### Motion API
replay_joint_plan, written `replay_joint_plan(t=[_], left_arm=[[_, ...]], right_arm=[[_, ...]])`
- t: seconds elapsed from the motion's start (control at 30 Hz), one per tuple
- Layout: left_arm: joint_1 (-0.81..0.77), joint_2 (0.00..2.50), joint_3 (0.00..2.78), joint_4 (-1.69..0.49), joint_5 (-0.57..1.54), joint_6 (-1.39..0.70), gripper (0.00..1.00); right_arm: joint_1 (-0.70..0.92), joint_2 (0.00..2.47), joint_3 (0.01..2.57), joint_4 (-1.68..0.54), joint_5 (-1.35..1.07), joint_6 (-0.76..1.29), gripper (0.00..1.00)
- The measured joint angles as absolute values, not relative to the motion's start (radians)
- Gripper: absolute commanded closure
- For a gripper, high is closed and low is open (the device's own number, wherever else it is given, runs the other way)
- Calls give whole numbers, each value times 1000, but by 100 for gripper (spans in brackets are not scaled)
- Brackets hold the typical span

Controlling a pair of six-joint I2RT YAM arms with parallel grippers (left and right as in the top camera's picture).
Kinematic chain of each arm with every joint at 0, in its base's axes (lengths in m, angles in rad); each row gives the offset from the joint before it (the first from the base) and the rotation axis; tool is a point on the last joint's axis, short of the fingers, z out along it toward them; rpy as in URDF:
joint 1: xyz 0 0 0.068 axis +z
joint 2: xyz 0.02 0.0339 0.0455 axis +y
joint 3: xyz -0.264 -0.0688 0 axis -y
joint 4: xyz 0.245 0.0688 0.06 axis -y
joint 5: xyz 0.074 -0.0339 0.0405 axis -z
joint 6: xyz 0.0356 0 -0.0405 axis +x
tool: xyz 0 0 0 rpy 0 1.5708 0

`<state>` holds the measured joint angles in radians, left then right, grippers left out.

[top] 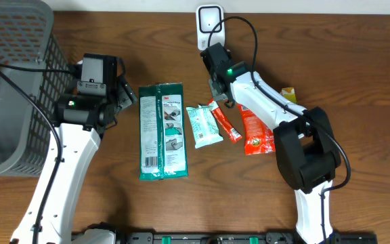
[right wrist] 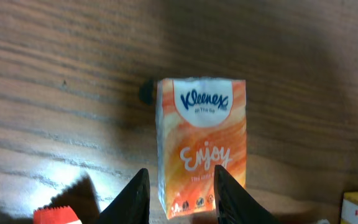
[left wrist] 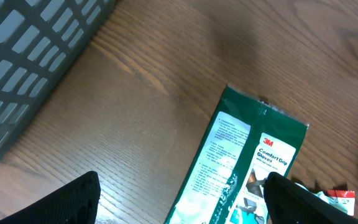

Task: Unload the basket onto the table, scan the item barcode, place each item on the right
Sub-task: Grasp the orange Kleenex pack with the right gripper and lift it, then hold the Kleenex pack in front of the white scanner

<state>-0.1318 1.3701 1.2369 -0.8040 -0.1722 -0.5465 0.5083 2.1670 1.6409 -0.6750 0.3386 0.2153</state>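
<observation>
An orange Kleenex tissue pack lies face up on the wooden table. My right gripper hovers over its near end with the jaws partly apart. The left finger stands clear of the pack's edge and the right finger overlaps its face; I cannot tell if it touches. In the overhead view the right gripper covers the pack, just below the white scanner. My left gripper is open and empty to the left of the green 3M gloves pack, which lies left of centre.
A grey basket fills the far left. A teal pack, a red stick pack and a red-orange bag lie in a row mid-table. A yellow box sits to the right.
</observation>
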Motion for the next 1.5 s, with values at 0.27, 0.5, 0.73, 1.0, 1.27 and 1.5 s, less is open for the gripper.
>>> replay_joint_plan(t=[0.27,0.5,0.73,1.0,1.27,1.5], left_arm=[[-132,1370,1237,-804,-172,-546,15],[-132,1371,1237,-804,-172,-546,15],[-132,1371,1237,-804,-172,-547,15],[-132,1371,1237,-804,-172,-546,15],[-132,1371,1237,-793,-172,-546,15],[-87,1369,1237,-782,-172,-547,15]], right_arm=[[508,2233,1641,-637,363,215,71],[509,2246,1654,-642,394,208,87],[509,2245,1658,-651,397,203,99],[508,2189,1672,-753,352,204,99],[451,1811,1718,-828,-3,241,99],[318,1818,1968,-961,-334,317,99]])
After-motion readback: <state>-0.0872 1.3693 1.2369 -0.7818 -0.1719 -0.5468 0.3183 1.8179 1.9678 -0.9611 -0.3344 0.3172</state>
